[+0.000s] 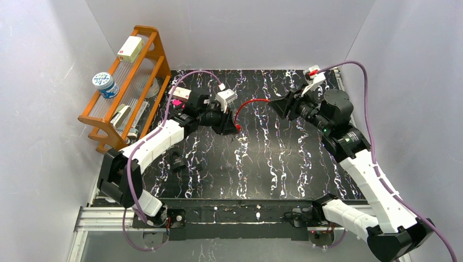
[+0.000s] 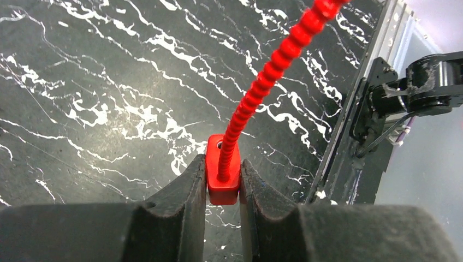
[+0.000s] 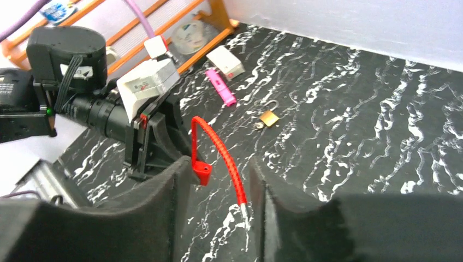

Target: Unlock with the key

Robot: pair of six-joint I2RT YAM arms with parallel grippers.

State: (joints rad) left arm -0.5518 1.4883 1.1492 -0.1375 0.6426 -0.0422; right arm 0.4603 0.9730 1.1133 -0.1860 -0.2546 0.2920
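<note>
My left gripper [image 2: 223, 161] is shut on the small red block [image 2: 223, 188] of a cable lock, held above the black marbled table. A red beaded cable [image 2: 273, 68] rises from the block and arcs across to my right gripper [image 1: 275, 105]. In the right wrist view that gripper [image 3: 219, 162] stands open. The cable's bare metal tip [image 3: 247, 214] hangs loose between its fingers, close to the right finger. A small brass padlock [image 3: 267, 117] lies on the table behind, with a small metal piece beside it. I cannot make out a key for certain.
An orange rack [image 1: 128, 82] with a white box and a round tin stands at the back left. A pink stick [image 3: 221, 87] and a white box [image 3: 226, 61] lie near it. A small black object [image 1: 177, 161] sits left of centre. The table's metal edge rail [image 2: 349, 136] runs close by.
</note>
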